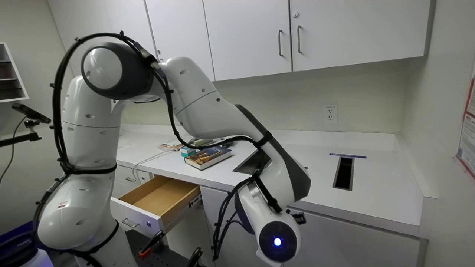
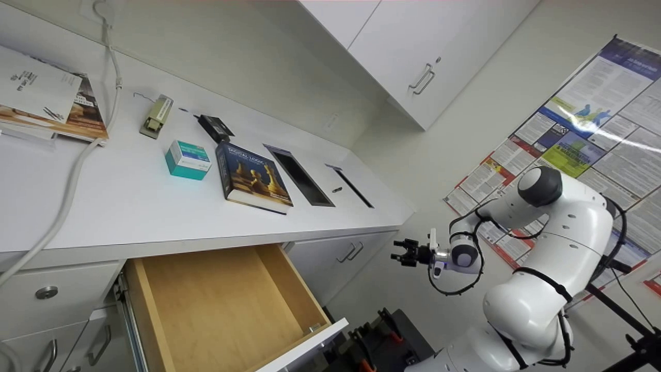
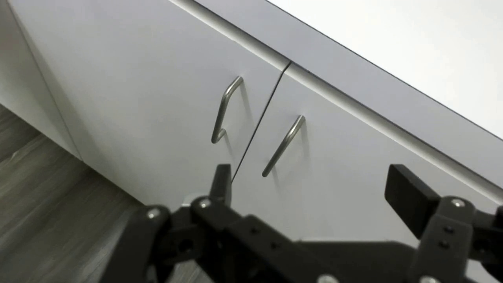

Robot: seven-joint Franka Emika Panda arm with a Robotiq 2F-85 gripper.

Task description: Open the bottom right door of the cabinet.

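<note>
The cabinet (image 1: 386, 178) is a long white base unit with a white countertop. Its bottom right door (image 3: 353, 169) is flat, white and shut, with a slim silver bar handle (image 3: 283, 146) near the door gap. This door also shows in both exterior views (image 1: 356, 237) (image 2: 369, 247). The twin left door (image 3: 149, 102) is shut too, with its own handle (image 3: 226, 110). My gripper (image 3: 308, 177) is open and empty, facing the doors. The right door's handle appears between the fingers, nearer the left one, not touching. In an exterior view, the gripper (image 2: 397, 251) is apart from the cabinet front.
A light-wood drawer (image 2: 222, 305) stands pulled out left of the doors. Books (image 2: 255, 178), a teal box (image 2: 187, 160) and a cable (image 2: 67, 201) lie on the countertop, which has rectangular cut-outs (image 1: 344, 173). A black tray with clamps (image 2: 408, 330) is near the robot base. A wall (image 1: 441, 111) bounds the right.
</note>
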